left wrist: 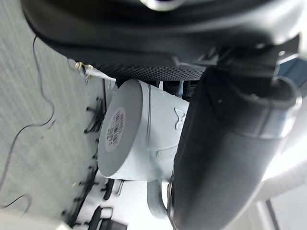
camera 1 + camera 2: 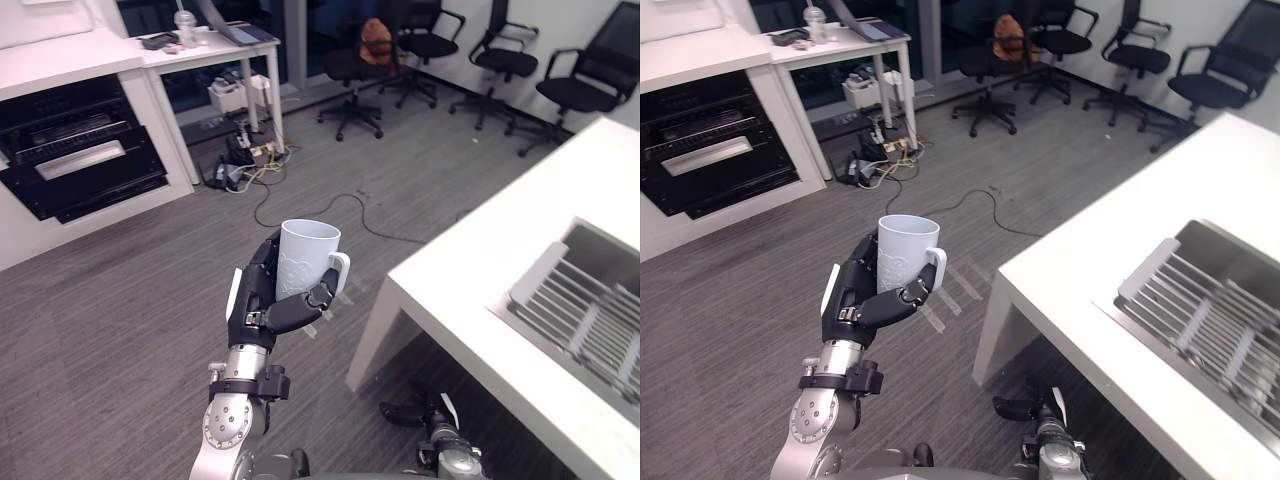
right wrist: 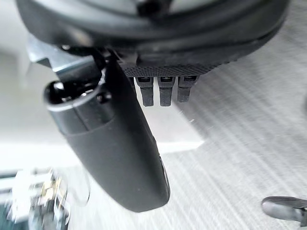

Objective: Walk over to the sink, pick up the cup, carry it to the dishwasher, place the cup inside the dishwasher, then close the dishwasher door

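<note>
**Cup in hand, dishwasher leg ahead**

The pick-up looks done. The left hand (image 2: 262, 300) is curled round the pale cup (image 2: 305, 258), thumb wrapped across its near side and the fingers behind it. It holds the cup upright with the mouth up, near the middle of the head view and above the grey floor (image 2: 120, 330). The left wrist view shows the cup's base and handle clamped against the palm.

The sink (image 2: 603, 258) lies at about 3 o'clock, set into the white counter (image 2: 500, 260), with a slatted rack (image 2: 585, 320) inside it. The cup is well apart from both.

The dark appliance (image 2: 80, 160) in the white cabinet at about 10 o'clock is most likely the dishwasher. It is well away across the floor, and whether its door stands open is hard to tell.

The right hand (image 2: 405, 412) hangs low at about 5 o'clock, fingers loosely straight and holding nothing.

What is left, judging from this: the carry across, setting the cup inside, and closing the door.
</note>
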Robot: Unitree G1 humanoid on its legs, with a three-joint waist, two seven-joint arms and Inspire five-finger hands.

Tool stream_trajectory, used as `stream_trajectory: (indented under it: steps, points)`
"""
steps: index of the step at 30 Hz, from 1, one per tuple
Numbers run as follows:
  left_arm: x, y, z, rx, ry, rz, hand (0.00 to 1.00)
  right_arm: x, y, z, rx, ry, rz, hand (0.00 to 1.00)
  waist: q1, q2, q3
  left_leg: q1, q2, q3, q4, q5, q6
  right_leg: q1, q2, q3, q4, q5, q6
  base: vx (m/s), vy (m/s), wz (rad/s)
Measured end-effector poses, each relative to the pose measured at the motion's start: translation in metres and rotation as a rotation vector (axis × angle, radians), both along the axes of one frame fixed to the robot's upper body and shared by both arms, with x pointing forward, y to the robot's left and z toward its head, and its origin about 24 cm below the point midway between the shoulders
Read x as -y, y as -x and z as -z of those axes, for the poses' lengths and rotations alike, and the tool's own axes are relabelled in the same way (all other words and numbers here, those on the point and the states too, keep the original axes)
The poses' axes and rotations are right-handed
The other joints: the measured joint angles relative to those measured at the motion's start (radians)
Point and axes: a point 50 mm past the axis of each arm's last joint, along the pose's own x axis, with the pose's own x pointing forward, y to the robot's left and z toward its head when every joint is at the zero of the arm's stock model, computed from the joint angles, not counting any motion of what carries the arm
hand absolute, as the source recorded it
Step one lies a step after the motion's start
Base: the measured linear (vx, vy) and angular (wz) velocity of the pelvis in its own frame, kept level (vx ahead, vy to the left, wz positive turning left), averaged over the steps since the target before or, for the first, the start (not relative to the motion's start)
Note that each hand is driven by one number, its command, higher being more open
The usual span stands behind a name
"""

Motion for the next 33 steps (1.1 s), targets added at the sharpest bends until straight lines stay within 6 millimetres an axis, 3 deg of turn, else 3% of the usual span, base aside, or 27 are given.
stream_trajectory:
  steps: [2, 3, 4, 5, 6, 8, 10, 15, 16, 18, 19, 21, 22, 23, 25, 28, 31, 33]
  points:
    - [0.015, -0.004, 0.000, 0.010, -0.008, 0.082, 0.30, -0.003, 0.000, -0.002, 0.010, -0.002, 0.003, 0.90, -0.017, -0.009, -0.005, 0.011, -0.029, -0.077, -0.006, 0.006, -0.012, -0.045, 0.087, 0.128, -0.095, -0.014, 0.005, 0.17, -0.067, 1.18]
    - [0.021, -0.004, 0.000, 0.011, -0.004, 0.110, 0.30, 0.000, 0.009, 0.001, -0.015, 0.008, 0.043, 0.90, -0.018, -0.012, -0.008, 0.010, -0.042, -0.107, 0.001, 0.001, -0.015, -0.052, 0.109, 0.168, -0.154, -0.014, 0.005, 0.20, -0.117, 1.11]
    - [0.026, -0.003, -0.001, 0.015, 0.002, 0.137, 0.30, 0.004, 0.020, 0.002, -0.029, 0.019, 0.054, 0.90, -0.021, -0.027, -0.009, 0.007, -0.064, -0.130, 0.028, -0.016, -0.016, -0.049, 0.107, 0.188, -0.242, 0.027, -0.001, 0.27, -0.170, 0.89]
    - [0.029, -0.003, -0.002, 0.020, 0.007, 0.148, 0.30, 0.004, 0.026, 0.002, -0.043, 0.024, 0.066, 0.90, -0.021, -0.036, -0.005, 0.000, -0.082, -0.152, 0.070, -0.047, -0.027, -0.041, 0.093, 0.175, -0.264, 0.066, 0.019, 0.28, -0.181, 0.90]
    - [0.033, -0.002, 0.000, 0.006, 0.019, 0.159, 0.30, 0.010, 0.034, 0.004, -0.067, 0.044, 0.071, 0.90, -0.029, -0.010, -0.015, -0.025, -0.060, -0.164, 0.123, -0.080, -0.056, -0.018, 0.101, 0.129, -0.283, 0.060, 0.011, 0.19, -0.125, 0.68]
    - [0.038, -0.002, -0.003, 0.018, 0.036, 0.180, 0.30, 0.016, 0.039, 0.005, -0.100, 0.066, 0.086, 0.90, -0.021, 0.004, -0.022, -0.035, -0.015, -0.148, 0.132, -0.096, -0.054, 0.012, 0.125, 0.083, -0.325, 0.068, -0.007, 0.16, -0.122, 0.56]
    - [0.041, -0.002, -0.004, 0.023, 0.038, 0.192, 0.30, 0.017, 0.042, 0.007, -0.128, 0.071, 0.091, 0.90, 0.000, 0.003, -0.021, -0.022, 0.005, -0.150, 0.109, -0.091, -0.065, 0.039, 0.142, 0.065, -0.362, 0.076, -0.019, 0.18, -0.178, 0.30]
    - [0.041, 0.000, -0.001, 0.007, 0.032, 0.204, 0.30, 0.024, 0.050, 0.009, -0.176, 0.065, 0.155, 0.90, 0.002, 0.002, -0.020, -0.041, 0.017, -0.142, 0.074, -0.040, -0.102, 0.101, 0.134, -0.031, -0.471, 0.111, -0.034, 0.04, -0.070, 0.51]
    - [0.041, -0.001, 0.000, 0.004, 0.031, 0.204, 0.30, 0.025, 0.051, 0.009, -0.177, 0.064, 0.163, 0.90, 0.001, 0.003, -0.018, -0.046, 0.024, -0.118, 0.076, -0.040, -0.103, 0.109, 0.132, -0.043, -0.483, 0.118, -0.033, -0.05, 0.008, 0.57]
    - [0.042, -0.005, 0.006, -0.017, 0.023, 0.212, 0.30, 0.030, 0.055, 0.010, -0.193, 0.081, 0.164, 0.90, -0.005, 0.009, -0.017, -0.066, 0.095, 0.037, 0.115, -0.063, -0.071, 0.128, 0.131, -0.087, -0.492, 0.122, -0.034, -0.08, 0.019, 0.58]
    - [0.044, -0.006, 0.011, -0.037, 0.014, 0.220, 0.30, 0.033, 0.060, 0.012, -0.208, 0.099, 0.147, 0.90, -0.005, 0.009, -0.018, -0.070, 0.133, 0.116, 0.137, -0.066, -0.071, 0.144, 0.127, -0.112, -0.493, 0.122, -0.032, -0.09, 0.044, 0.57]
    - [0.042, -0.005, 0.016, -0.057, -0.001, 0.218, 0.30, 0.033, 0.063, 0.014, -0.217, 0.108, 0.135, 0.90, -0.008, 0.006, -0.026, -0.074, 0.139, 0.176, 0.115, -0.077, -0.067, 0.148, 0.113, -0.122, -0.520, 0.139, -0.013, -0.09, 0.097, 0.43]
    - [0.039, -0.006, 0.017, -0.060, -0.012, 0.211, 0.30, 0.033, 0.063, 0.014, -0.208, 0.109, 0.135, 0.90, -0.015, -0.003, -0.036, -0.073, 0.139, 0.234, 0.080, -0.077, -0.062, 0.151, 0.097, -0.134, -0.574, 0.175, -0.003, -0.06, 0.114, 0.32]
    - [0.038, -0.007, 0.018, -0.061, -0.012, 0.201, 0.30, 0.033, 0.062, 0.013, -0.192, 0.109, 0.134, 0.90, -0.018, 0.001, -0.034, -0.070, 0.142, 0.290, 0.060, -0.064, -0.043, 0.153, 0.082, -0.141, -0.610, 0.197, 0.008, -0.04, 0.095, 0.32]
    - [0.039, -0.007, 0.021, -0.078, -0.011, 0.202, 0.30, 0.034, 0.063, 0.013, -0.194, 0.102, 0.126, 0.90, -0.030, 0.019, -0.036, -0.066, 0.120, 0.271, 0.028, 0.009, -0.054, 0.167, 0.075, -0.156, -0.624, 0.207, 0.021, -0.05, 0.169, 0.42]
    - [0.041, -0.007, 0.023, -0.080, -0.029, 0.225, 0.30, 0.033, 0.061, 0.013, -0.183, 0.092, 0.112, 0.90, -0.047, 0.019, -0.037, -0.031, 0.041, 0.214, -0.096, 0.085, -0.024, 0.173, 0.031, -0.170, -0.626, 0.206, 0.028, 0.00, 0.157, 0.65]
    - [0.037, -0.005, 0.026, -0.093, -0.047, 0.225, 0.30, 0.023, 0.035, 0.008, -0.104, 0.068, 0.059, 0.90, -0.039, 0.021, -0.038, -0.003, 0.006, 0.191, -0.172, 0.124, -0.017, 0.170, 0.014, -0.131, -0.616, 0.202, 0.032, -0.01, 0.121, 0.34]
    - [0.038, -0.005, 0.026, -0.093, -0.046, 0.226, 0.30, 0.001, 0.007, 0.002, -0.022, 0.023, -0.013, 0.90, -0.025, 0.021, -0.037, 0.021, -0.027, 0.175, -0.203, 0.135, -0.011, 0.139, -0.022, -0.112, -0.509, 0.141, 0.038, -0.02, 0.106, 0.31]
